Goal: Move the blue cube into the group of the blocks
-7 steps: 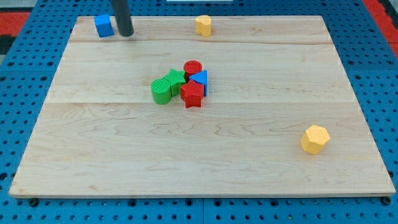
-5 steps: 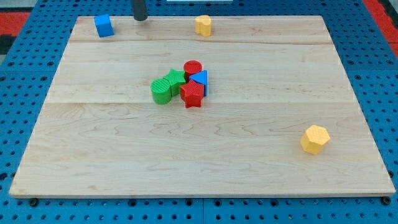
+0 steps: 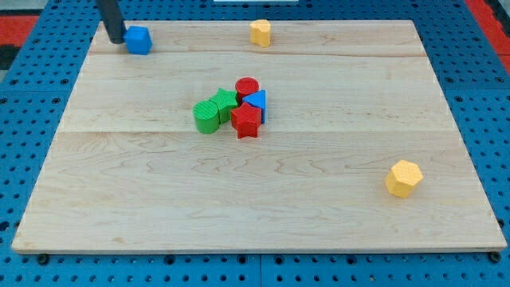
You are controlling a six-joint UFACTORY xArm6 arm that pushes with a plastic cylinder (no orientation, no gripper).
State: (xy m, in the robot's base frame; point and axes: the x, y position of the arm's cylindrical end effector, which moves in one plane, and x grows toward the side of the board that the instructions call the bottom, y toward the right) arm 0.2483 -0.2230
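Moving near the far left corner of the counter, my tip sits just to the left of the blue cube, touching it or very nearly so. The end effector is only a plain dark rod, with no jaws to open or close, and it holds nothing.

The blue cube is well apart from the group of blocks near the middle of the counter. That group is packed tight: a green cylinder on its left, a green star beside it, a red cylinder at the far side, a blue triangular block on the right and a red star at the near side.

A yellow block stands alone at the far edge, and a yellow hexagonal block lies alone toward the near right.
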